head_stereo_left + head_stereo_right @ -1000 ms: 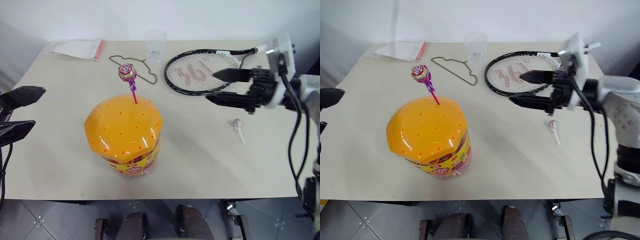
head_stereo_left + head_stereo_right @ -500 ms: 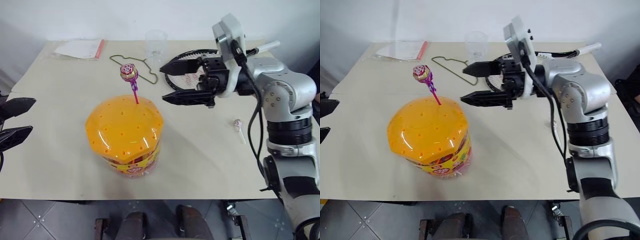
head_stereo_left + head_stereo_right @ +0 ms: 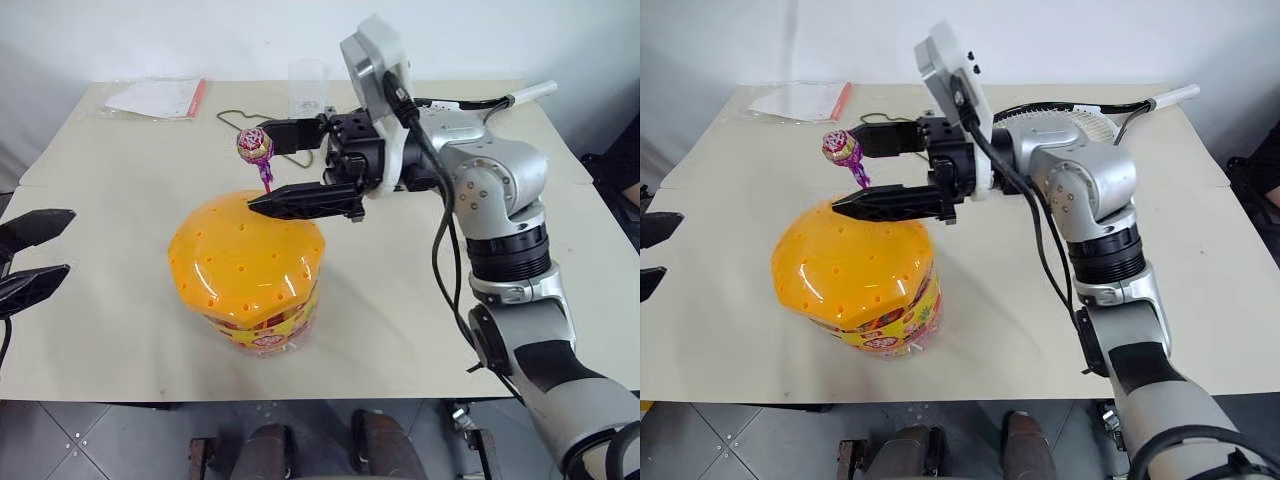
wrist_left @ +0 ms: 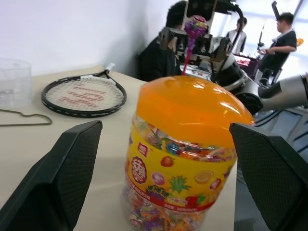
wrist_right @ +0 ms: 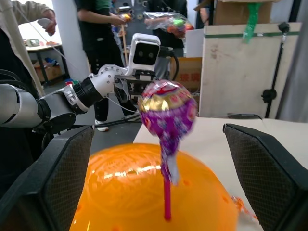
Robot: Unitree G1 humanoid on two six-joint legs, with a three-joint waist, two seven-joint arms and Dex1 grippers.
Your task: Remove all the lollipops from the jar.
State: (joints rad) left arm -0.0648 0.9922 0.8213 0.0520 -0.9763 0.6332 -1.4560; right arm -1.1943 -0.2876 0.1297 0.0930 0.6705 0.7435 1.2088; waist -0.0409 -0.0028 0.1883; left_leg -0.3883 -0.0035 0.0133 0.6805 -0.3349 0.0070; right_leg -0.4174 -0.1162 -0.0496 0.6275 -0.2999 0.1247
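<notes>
Silver arm [image 3: 495, 190], black cables, black fingers [image 3: 300, 200]

The jar [image 4: 185, 144] stands on the tabletop [image 4: 29, 144] well in front of the left gripper's [image 4: 163, 192] spread fingers [image 4: 62, 178], one lollipop [image 4: 194, 26] upright in its lid; a racket [image 4: 84, 95] lies beyond.

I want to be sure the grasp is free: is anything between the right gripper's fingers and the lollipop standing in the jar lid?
Nothing visible is. The right gripper is open, its fingers either side of the purple stick of the lollipop above the orange lid of the jar, with only open space between fingers and stick.
</notes>
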